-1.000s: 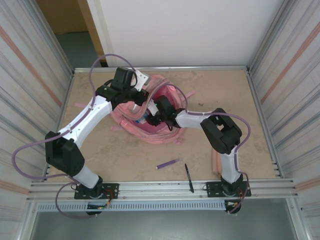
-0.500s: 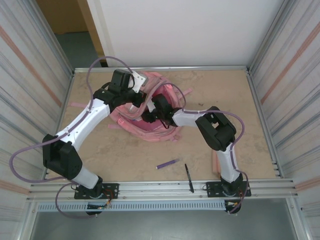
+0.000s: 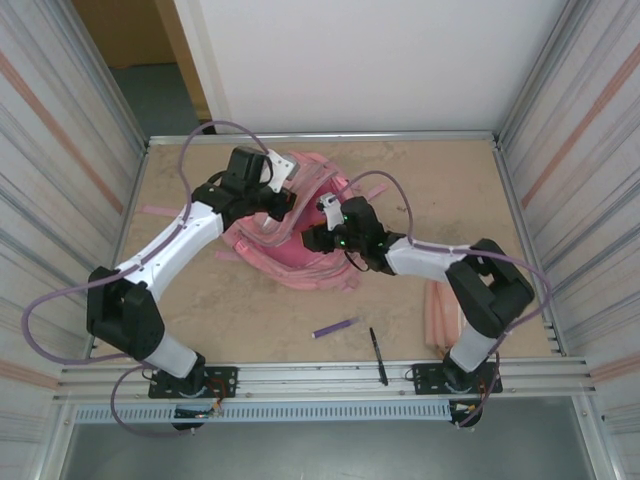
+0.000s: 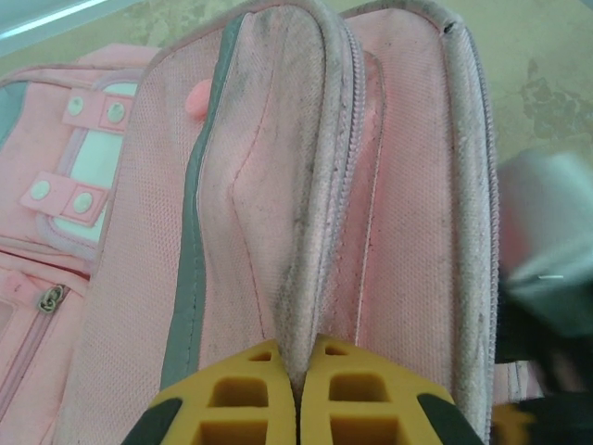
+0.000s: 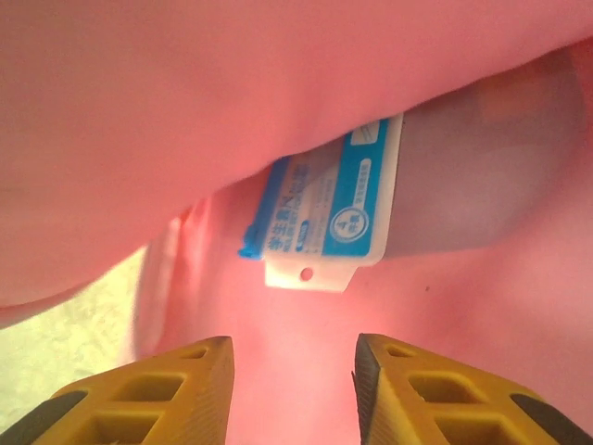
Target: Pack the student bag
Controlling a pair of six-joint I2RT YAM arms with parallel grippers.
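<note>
Looking from top, student bag: slumped on table, about mid-width, nearer far edge than near edge; one rim lifted.
Top, left gripper: at lifted rim, far-left side of bag; grip not readable from this height.
Top, right gripper: at bag mouth, right side of opening.
Top, loose items: purple pen and black pen close to near edge; pink pencil case toward near-right corner; all well apart from bag, not yet packed.
Left wrist, left gripper: clenched on zip-edged fold of bag, fabric pinched between pads.
Left wrist, risk: thin fold, little fabric in pinch; probable slip under a hard pull, then collapse of mouth onto right gripper.
Right wrist, right gripper: released, fingers apart, nothing between.
Right wrist, contents: blue-and-white packet inside bag, partly tucked under pink fabric, clear of fingers.
Right wrist, risk: possible snag of spread fingers on drooping fabric during withdrawal; possible dragging of packet back out if clipped; hence slow, straight retreat advised.
</note>
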